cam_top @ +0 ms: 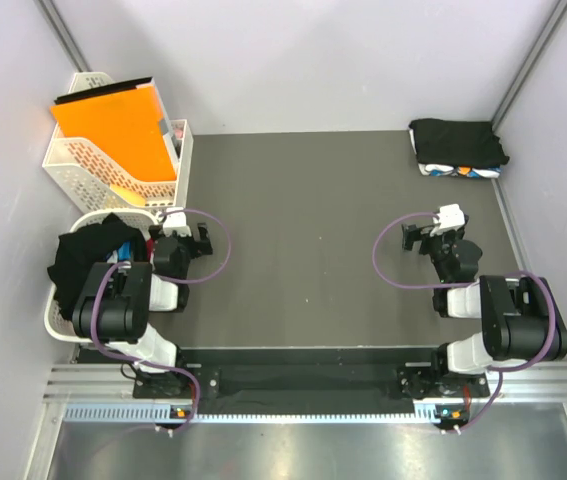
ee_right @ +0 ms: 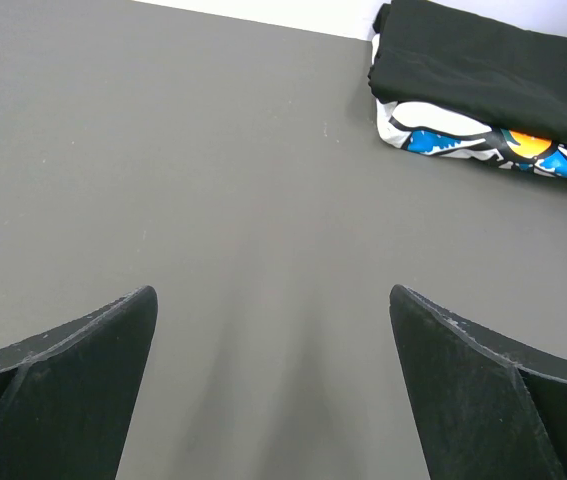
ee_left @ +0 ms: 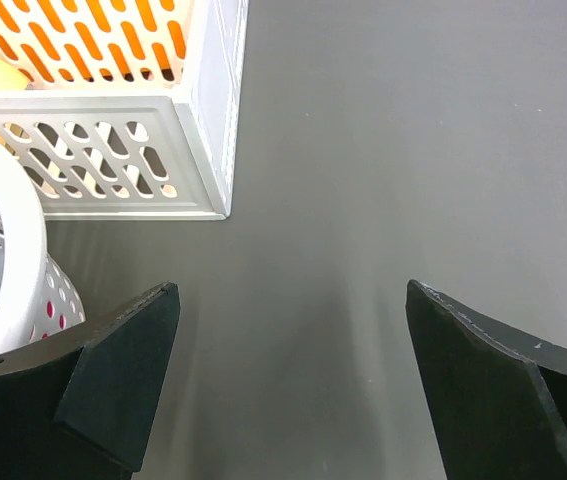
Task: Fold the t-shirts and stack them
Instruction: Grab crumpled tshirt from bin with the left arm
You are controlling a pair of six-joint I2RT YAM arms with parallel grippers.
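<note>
Left fingers [ee_left: 123, 370] are standing wide apart, gripping nothing, hovering over bare bench [cam_top: 303, 200]. The lattice basket [ee_left: 195, 150] corner is sitting close at 11 o'clock, the round basket [ee_left: 8, 250] is crowding 9 o'clock. Right fingers [ee_right: 73, 370] are gaping too, empty, with open bench all round. Folded t-shirts [ee_right: 493, 90] are lying stacked at 1 o'clock by the far right edge. Black shirts [cam_top: 88, 255] are heaping in the round basket.
</note>
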